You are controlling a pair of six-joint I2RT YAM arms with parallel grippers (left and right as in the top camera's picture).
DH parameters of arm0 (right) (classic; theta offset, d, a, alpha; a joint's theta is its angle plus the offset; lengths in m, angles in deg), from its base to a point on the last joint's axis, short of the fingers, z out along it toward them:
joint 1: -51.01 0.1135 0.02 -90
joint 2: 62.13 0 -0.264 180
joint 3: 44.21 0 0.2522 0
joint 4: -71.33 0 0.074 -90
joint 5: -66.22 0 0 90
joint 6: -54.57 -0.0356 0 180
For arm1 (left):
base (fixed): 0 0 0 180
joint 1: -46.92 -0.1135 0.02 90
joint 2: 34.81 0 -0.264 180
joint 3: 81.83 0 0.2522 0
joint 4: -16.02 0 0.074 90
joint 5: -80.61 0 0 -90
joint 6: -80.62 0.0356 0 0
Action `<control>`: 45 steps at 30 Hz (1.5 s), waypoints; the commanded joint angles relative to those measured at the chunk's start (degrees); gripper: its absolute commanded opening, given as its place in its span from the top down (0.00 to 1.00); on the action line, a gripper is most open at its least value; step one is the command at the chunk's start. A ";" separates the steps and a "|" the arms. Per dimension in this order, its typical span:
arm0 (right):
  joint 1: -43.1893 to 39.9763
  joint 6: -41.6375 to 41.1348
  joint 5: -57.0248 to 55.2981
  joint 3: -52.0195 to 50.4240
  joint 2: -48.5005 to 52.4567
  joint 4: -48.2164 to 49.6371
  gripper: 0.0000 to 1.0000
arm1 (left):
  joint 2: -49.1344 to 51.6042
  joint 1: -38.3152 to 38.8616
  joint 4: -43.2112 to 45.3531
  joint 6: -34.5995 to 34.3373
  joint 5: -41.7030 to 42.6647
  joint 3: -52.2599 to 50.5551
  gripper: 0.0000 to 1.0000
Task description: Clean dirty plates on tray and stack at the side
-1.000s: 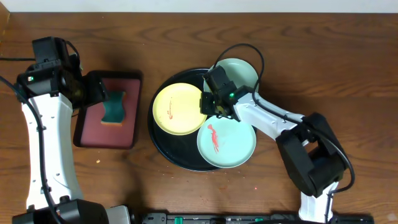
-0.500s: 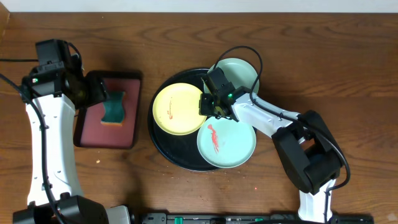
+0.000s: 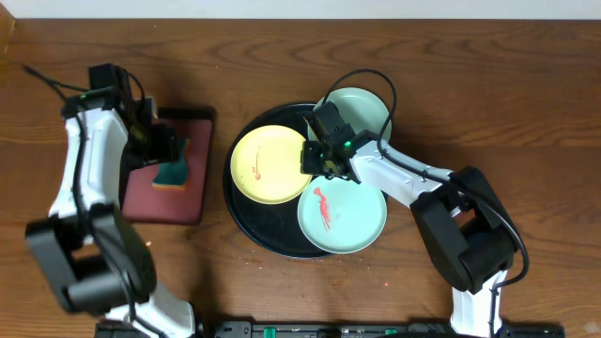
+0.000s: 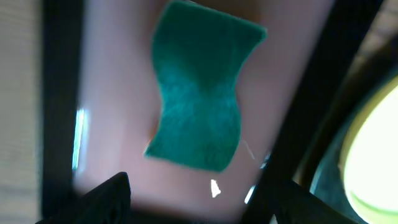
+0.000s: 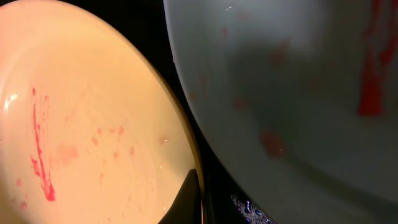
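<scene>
On the black tray (image 3: 272, 230) lie a pale yellow plate (image 3: 268, 164) with thin red smears, a mint plate (image 3: 346, 218) with a red streak in front, and another mint plate (image 3: 364, 111) at the back. My right gripper (image 3: 319, 160) is shut on the yellow plate's right rim. In the right wrist view one dark finger (image 5: 191, 196) lies on the yellow plate (image 5: 81, 124) at its edge, beside the back mint plate. My left gripper (image 3: 161, 145) hangs open over the green sponge (image 3: 172, 171), its fingers (image 4: 112, 199) straddling empty space above the sponge (image 4: 199, 118).
The sponge lies on a dark-red rectangular tray (image 3: 164, 202) left of the black tray. Bare wooden table (image 3: 526, 113) stretches to the right and behind. The right arm's cable loops above the back mint plate.
My left arm has swung round, bringing its gripper right, over the sponge. My right gripper has not visibly moved from the yellow plate's rim.
</scene>
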 commanded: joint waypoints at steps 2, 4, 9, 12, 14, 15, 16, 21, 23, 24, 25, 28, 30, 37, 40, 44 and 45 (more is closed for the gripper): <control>0.31 1.11 0.15 0.59 1.73 -0.11 0.99 | 5.53 -0.24 1.79 3.98 1.81 -0.35 0.30; 0.31 1.20 0.20 0.59 1.73 -0.11 0.99 | 7.43 -0.24 2.99 4.17 1.60 -0.35 0.34; 0.31 1.60 0.55 0.59 1.73 -0.07 0.99 | 10.10 -0.24 5.77 4.17 1.64 -0.35 0.43; 0.31 1.60 0.55 0.59 1.73 0.00 0.99 | 11.10 -0.24 6.21 4.17 1.62 -0.37 0.50; 0.31 1.60 0.55 0.59 1.73 0.11 0.99 | 11.85 -0.24 6.38 4.17 1.60 -0.48 0.54; 0.31 1.60 0.55 0.59 1.73 0.13 0.99 | 12.07 -0.24 6.56 4.17 1.60 -0.57 0.56; 0.31 1.60 0.55 0.59 1.73 0.13 0.99 | 12.35 -0.24 6.73 4.17 1.57 -0.57 0.60; 0.31 1.60 0.57 0.59 1.73 0.13 0.99 | 12.59 -0.24 7.61 4.15 1.64 -0.55 0.85; 0.31 1.57 0.55 0.59 1.73 0.13 0.99 | 12.59 -0.24 7.63 4.15 1.64 -0.55 0.92; 0.31 1.57 0.55 0.59 1.73 0.17 0.99 | 12.59 -0.24 7.58 4.13 1.64 -0.55 0.92; 0.31 1.57 0.57 0.59 1.73 0.22 0.99 | 12.52 -0.24 7.56 4.11 1.64 -0.52 0.92; 0.28 1.57 0.55 0.59 1.73 0.37 0.99 | 11.78 -0.24 7.50 3.67 1.64 -0.42 0.93; 0.31 1.57 0.55 0.59 1.73 0.35 0.99 | 11.15 -0.24 7.41 3.30 1.62 -0.13 0.92; 0.26 1.57 0.55 0.59 1.73 0.42 0.98 | 10.88 -0.24 7.80 3.34 1.62 -0.24 0.42; 0.26 1.57 0.55 0.59 1.73 0.55 0.98 | 11.17 -0.24 7.82 3.34 1.64 -0.24 0.40; 0.26 1.60 0.55 0.59 1.73 0.55 0.98 | 11.58 -0.24 7.93 3.34 1.62 -0.42 0.40; 0.26 1.60 0.55 0.59 1.73 0.55 0.98 | 11.58 -0.24 8.02 3.34 1.62 -0.50 0.40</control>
